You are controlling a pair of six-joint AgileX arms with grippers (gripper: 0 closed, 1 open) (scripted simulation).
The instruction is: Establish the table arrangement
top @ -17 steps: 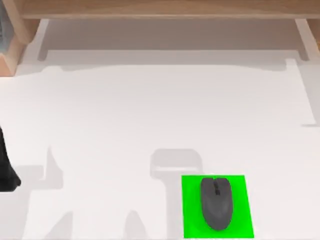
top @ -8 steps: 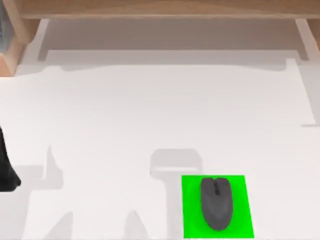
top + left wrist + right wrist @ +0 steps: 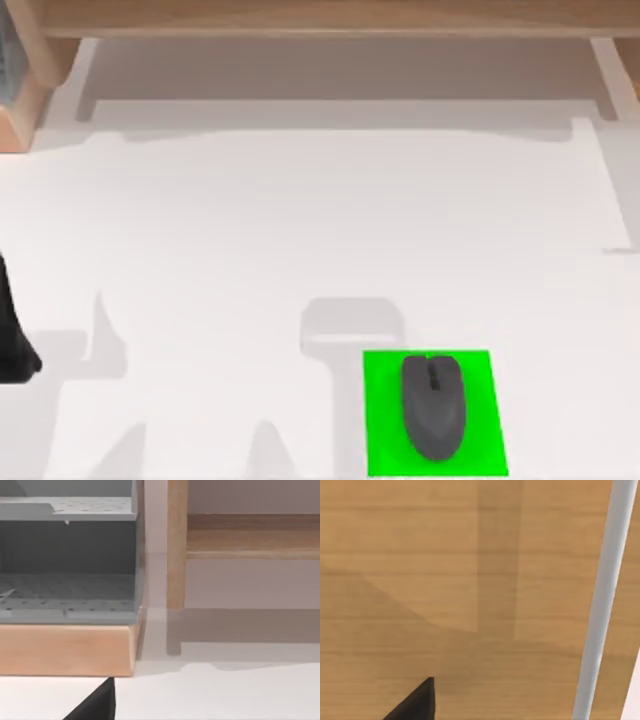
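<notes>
Surface [image 3: 300,230]: wide, plain white, matte, spread across most of the top view. A dark grey mouse [image 3: 433,407] is seen lying on a green pad [image 3: 480,380] at lower right of the frame, fully inside the pad's edges, apparently already placed. A wooden frame [image 3: 320,18] runs along the top edge; a grey rack [image 3: 67,560] on a wooden base is seen in the left wrist view. The left arm [image 3: 12,340] is parked at the left edge. Whether either hand is clenched or released cannot be told. Risk, as judged: any sweep back over the lower right could nudge the mouse off the pad, since it lies loose.
</notes>
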